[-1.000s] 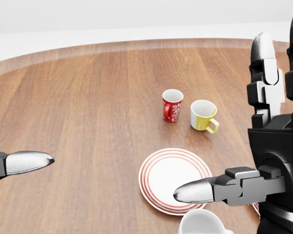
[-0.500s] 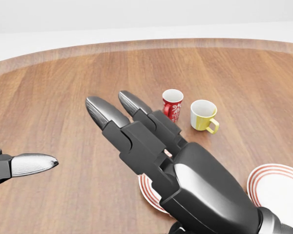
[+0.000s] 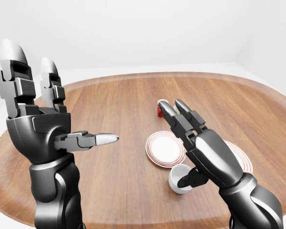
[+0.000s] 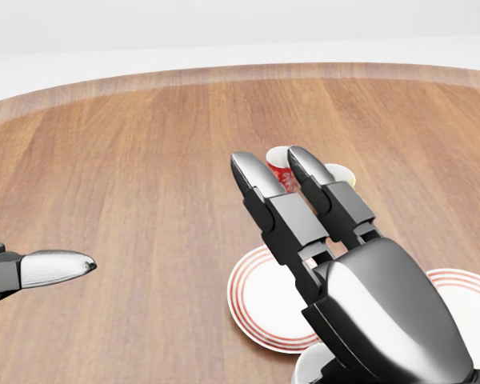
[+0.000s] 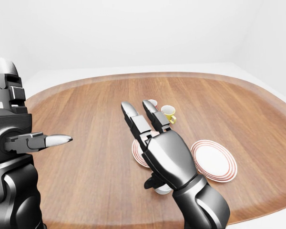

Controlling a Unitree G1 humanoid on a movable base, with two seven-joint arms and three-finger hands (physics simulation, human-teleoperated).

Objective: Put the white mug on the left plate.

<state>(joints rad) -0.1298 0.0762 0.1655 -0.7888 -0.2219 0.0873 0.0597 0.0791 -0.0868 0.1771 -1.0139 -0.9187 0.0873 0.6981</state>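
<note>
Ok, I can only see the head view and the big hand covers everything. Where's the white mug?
Observer: In the left-eye view, the white mug stands on the table just below the left plate, not on it.
Operator: Is my hand holding it?
Observer: No. The right hand is open above it, fingers straight, with only the thumb down by the mug.
Operator: And my other hand?
Observer: The left hand is raised and open, fingers pointing up, well away from the mug.

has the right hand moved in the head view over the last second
Yes. The right hand swung from the view's right edge, fingers upright, down and left; it now lies over the left plate, fingertips covering the red mug.
</note>
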